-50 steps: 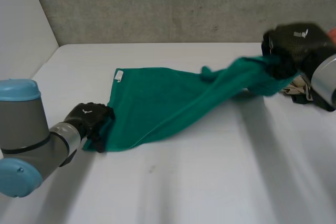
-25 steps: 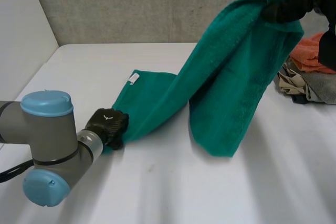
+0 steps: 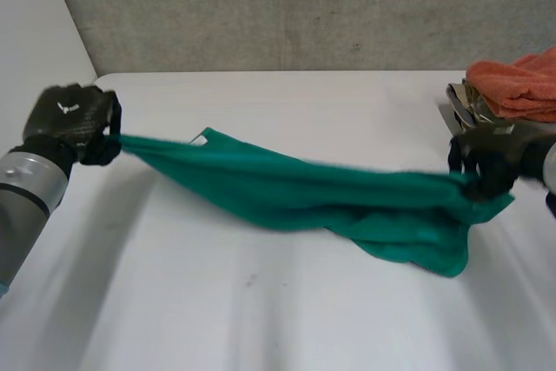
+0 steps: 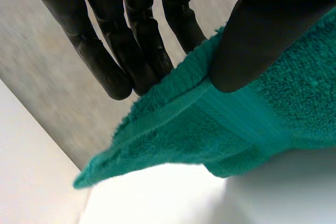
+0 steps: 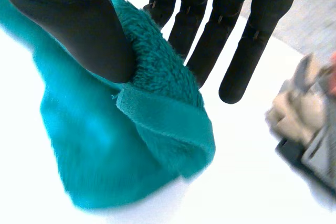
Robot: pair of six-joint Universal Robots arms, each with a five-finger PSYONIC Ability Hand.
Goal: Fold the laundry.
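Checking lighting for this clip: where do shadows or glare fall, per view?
Head view: the green towel, held by the left hand and right hand, throws a faint shadow on the table. Left wrist view: table under the towel shaded. Right wrist view: table brightly lit.

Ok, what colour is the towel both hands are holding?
Plain teal-green towel, clearest in the head view.

Setting: most likely a robotics lab test cell, not a home. Evidence: bare white table [image 3: 261,327], raw grey concrete wall [image 3: 287,6] behind it, plain white side panel [image 3: 35,23] at the left. Worked by machine: left hand [image 3: 74,119] and right hand [image 3: 486,162] each pinch an end of a green towel [image 3: 330,202]. Cloth heap [image 3: 512,84] at the table's right edge, orange piece on top.
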